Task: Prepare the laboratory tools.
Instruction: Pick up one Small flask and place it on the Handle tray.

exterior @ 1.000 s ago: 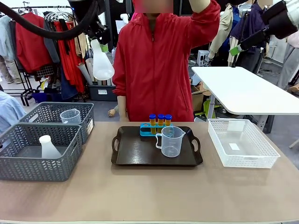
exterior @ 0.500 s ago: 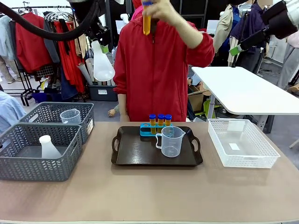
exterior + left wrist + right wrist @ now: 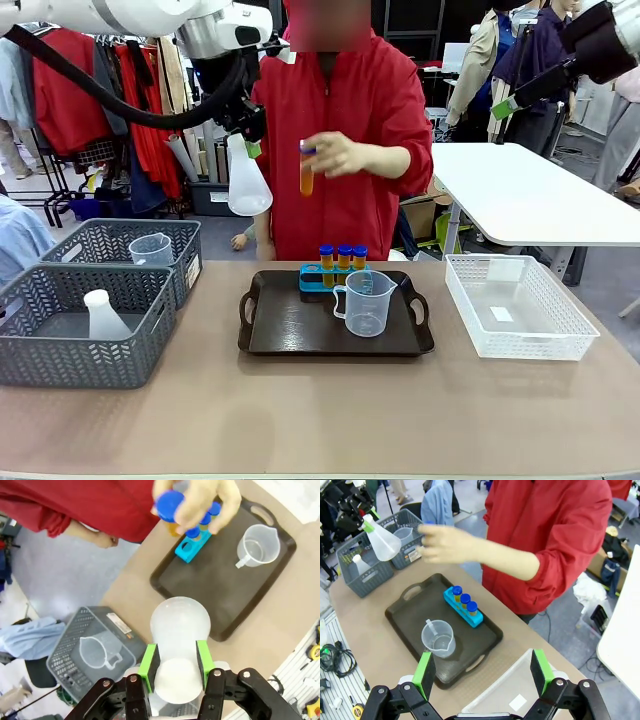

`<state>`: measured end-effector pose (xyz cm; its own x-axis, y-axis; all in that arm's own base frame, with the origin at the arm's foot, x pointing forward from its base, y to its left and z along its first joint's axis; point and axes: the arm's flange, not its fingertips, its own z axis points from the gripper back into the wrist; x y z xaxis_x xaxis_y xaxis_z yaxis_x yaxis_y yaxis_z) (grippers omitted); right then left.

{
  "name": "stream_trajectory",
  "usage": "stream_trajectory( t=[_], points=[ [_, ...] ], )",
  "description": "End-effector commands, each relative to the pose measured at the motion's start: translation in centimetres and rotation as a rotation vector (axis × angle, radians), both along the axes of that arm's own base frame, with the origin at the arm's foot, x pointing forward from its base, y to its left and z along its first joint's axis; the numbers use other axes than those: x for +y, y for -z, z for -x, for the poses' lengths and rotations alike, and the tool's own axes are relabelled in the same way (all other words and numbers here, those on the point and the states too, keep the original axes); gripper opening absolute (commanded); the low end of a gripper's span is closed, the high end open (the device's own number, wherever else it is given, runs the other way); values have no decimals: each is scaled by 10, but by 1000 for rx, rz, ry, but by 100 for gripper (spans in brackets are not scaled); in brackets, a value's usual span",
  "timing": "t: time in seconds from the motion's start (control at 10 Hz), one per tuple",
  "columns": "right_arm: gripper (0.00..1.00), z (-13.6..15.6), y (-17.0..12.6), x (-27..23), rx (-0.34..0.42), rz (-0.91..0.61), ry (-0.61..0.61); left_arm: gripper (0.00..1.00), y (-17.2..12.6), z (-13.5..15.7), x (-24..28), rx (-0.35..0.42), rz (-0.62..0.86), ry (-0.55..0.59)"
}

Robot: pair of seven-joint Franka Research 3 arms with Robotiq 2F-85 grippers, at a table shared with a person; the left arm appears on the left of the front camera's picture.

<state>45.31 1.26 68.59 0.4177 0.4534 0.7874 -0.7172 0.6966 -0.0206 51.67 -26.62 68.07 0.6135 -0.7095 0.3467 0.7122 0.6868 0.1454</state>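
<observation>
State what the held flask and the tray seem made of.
Flask: likely plastic, translucent milky white, matte. Tray: probably moulded plastic, dark brown, smooth with a soft sheen and cut-out handles; coated wood not excluded.

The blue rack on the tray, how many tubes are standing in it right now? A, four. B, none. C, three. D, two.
C: three blue-capped tubes stand in the rack, while the person's hand holds a fourth tube up above the table.
</observation>
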Motion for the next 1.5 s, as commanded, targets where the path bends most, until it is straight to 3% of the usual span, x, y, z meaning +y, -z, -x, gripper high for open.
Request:
stream_trajectory(
  t=[0.0, 0.5, 1.3, 1.4],
  points=[
    [100, -1, -1, -1, -4, -16, -6, 0, -18, 4, 20, 15, 10, -7],
    [100, -1, -1, -1, -4, -16, -6, 0, -24, 13, 51, 12, 18, -79],
    [100, -1, -1, -1, -4, -16, -6, 0, -27, 6, 46, 9, 0, -78],
    [100, -1, -1, -1, -4, -16, -6, 0, -22, 5, 43, 33, -28, -30]
  ],
)
